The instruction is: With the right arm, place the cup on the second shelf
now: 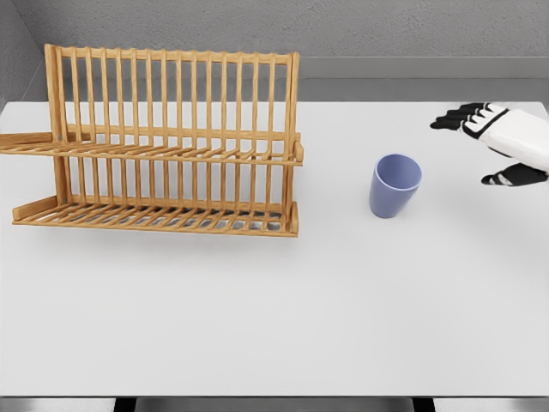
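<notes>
Blue cup (395,184) upright on table (274,318), right of wooden dish rack (171,142); right hand (497,137) far right, fingers spread, empty.

Table (274,326) spans the view. Rack (163,142) stands on its left half, toward the back, with two shelves one above the other. Cup (395,184) stands upright on the table, right of the rack and well apart from it. Right hand (502,137) hangs above the table's far right edge, right of the cup, not touching it.
</notes>
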